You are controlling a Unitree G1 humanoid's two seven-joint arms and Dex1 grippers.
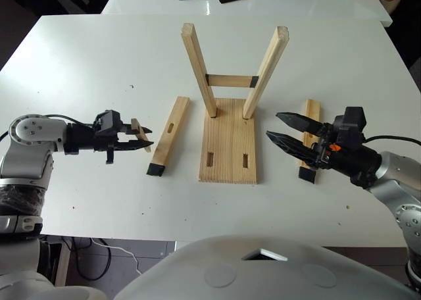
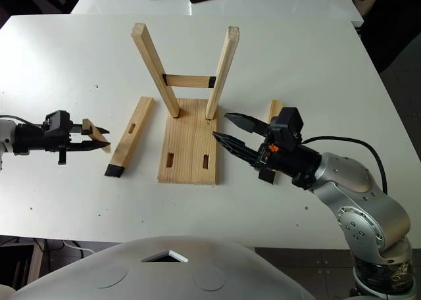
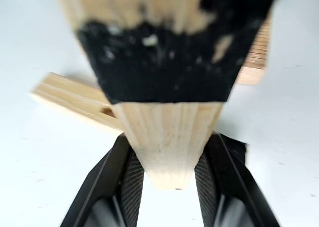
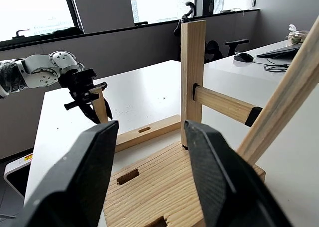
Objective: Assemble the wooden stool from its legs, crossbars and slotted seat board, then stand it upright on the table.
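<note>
Left eye view: the seat board [image 1: 227,142] lies flat on the white surface [image 1: 79,63]. Two upright legs [image 1: 198,70] are plugged into its far slots and tied by a fitted crossbar [image 1: 230,80]; its two near slots are empty. A loose leg [image 1: 168,135] lies left of the board and a second loose leg [image 1: 311,112] lies right of it. The left gripper [image 1: 146,137] has its fingers clamped on a short spare crossbar [image 1: 138,127]. The right gripper [image 1: 273,125] hovers beside the board, fingers spread wide and holding nothing. The step in hand looks like seating that crossbar in the left leg's slot, so its end should go in square and straight.

Left wrist view: ribbed finger pads [image 3: 132,182] pinch pale, straight-grained wood crossed by a matte black band.

Right wrist view: the board shows grooved grain and rectangular slots, and the legs are plain square bars.
</note>
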